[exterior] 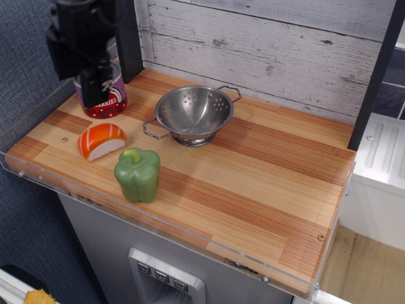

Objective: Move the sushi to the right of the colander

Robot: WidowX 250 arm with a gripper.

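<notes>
The sushi (101, 140), orange with white stripes on a white rice base, lies on the wooden counter near its left front. The steel colander (193, 113) stands upright right of it and farther back, empty. My black gripper (81, 75) hangs at the far left, above and behind the sushi and in front of the cherries can. Its two fingers are spread apart with nothing between them. It touches neither the sushi nor the colander.
A purple-labelled cherries can (106, 100) stands at the back left, partly hidden by the gripper. A green toy pepper (137, 174) stands just in front of and right of the sushi. A dark post (128, 38) rises behind the can. The wooden counter (272, 183) stretches right of the colander.
</notes>
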